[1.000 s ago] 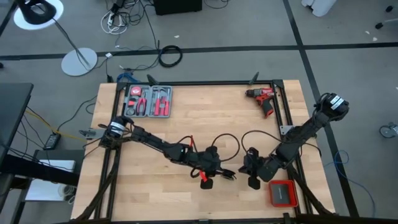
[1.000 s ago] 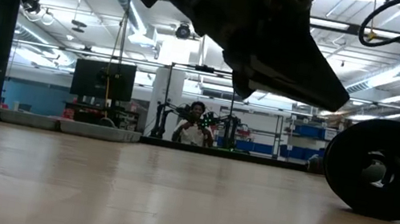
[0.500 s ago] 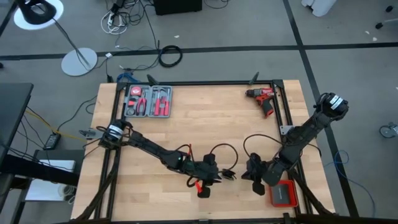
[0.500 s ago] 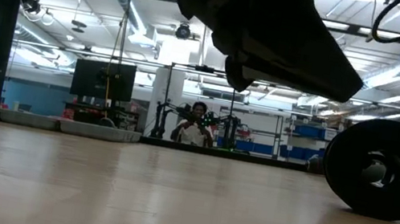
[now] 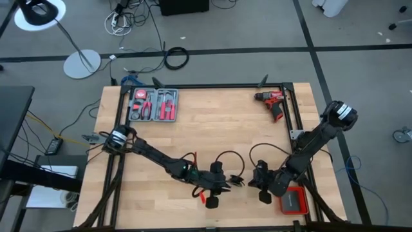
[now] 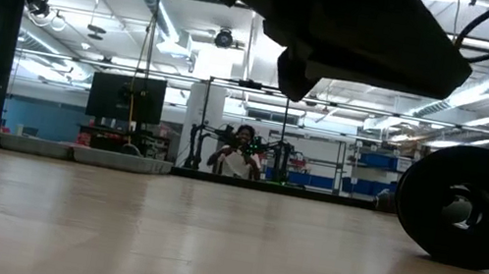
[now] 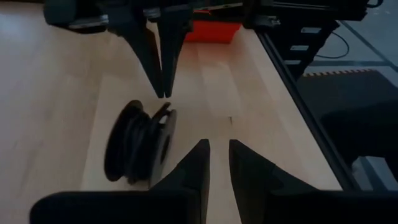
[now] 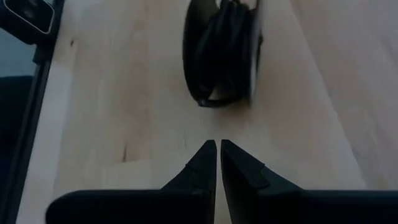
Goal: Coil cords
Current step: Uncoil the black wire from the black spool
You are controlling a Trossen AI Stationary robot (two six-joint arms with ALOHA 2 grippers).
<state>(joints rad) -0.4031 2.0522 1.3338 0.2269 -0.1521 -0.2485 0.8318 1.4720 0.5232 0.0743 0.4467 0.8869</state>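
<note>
The cord is wound on a small black spool [image 5: 237,181] that stands on its rim on the wooden table, between my two grippers. It also shows in the left wrist view [image 7: 140,149], the right wrist view [image 8: 222,53] and the low view [image 6: 467,206]. My left gripper [image 7: 216,146] is just left of the spool [image 5: 224,183]; its fingers stand a narrow gap apart with nothing between them. My right gripper [image 8: 216,144] is just right of the spool [image 5: 252,183], shut and empty, its tips a little short of the spool.
A red box [image 5: 293,201] lies at the near right beside my right arm. A red drill [image 5: 273,103] lies at the far right and a tool case [image 5: 153,105] at the far left. Black frame rails [image 5: 293,116] run along the table's edges. A person [image 6: 240,154] sits far behind the table.
Both grippers have gone a little toward the table's near edge, the left one farther. The spool has stayed where it was.
</note>
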